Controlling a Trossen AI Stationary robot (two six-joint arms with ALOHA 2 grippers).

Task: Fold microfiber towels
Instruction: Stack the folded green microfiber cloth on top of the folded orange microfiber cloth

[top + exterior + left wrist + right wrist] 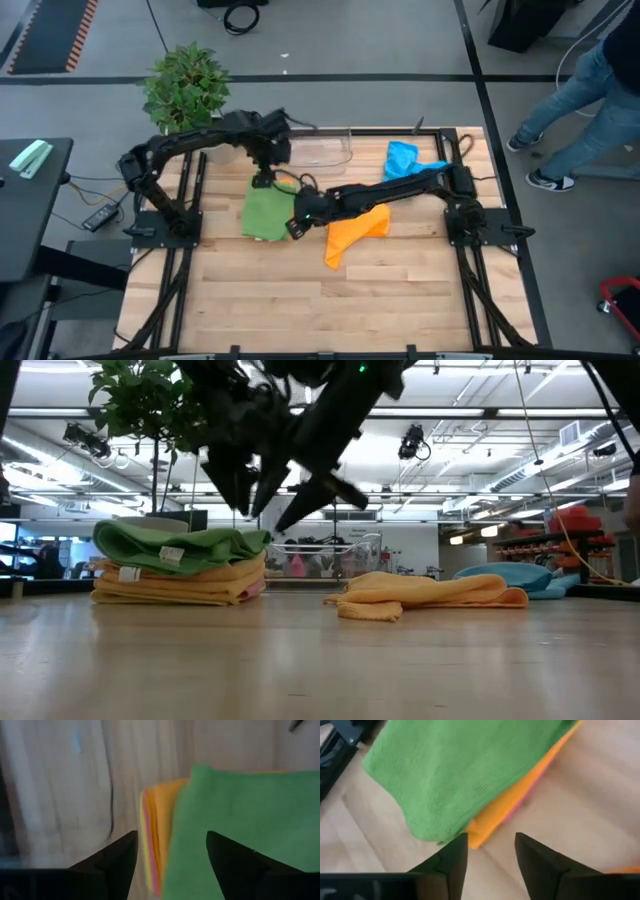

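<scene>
A folded green towel point(265, 210) lies on top of a stack of folded orange, pink and yellow towels point(180, 586) at the table's left middle. My left gripper point(263, 180) hangs open just above the stack's far edge point(157, 830), with nothing between its fingers. My right gripper point(297, 222) hangs open over the stack's right near corner point(480, 832), slanting down from the right and clear of the cloth. A loose orange towel point(355, 232) lies crumpled on the table right of the stack. A blue towel point(405, 160) lies bunched at the far right.
A clear plastic bin point(325, 148) stands at the table's far edge behind the stack. A potted plant point(185, 85) is at the far left corner. A person's legs point(590, 90) show beyond the table's right side. Bare wood lies along the near half point(330, 300).
</scene>
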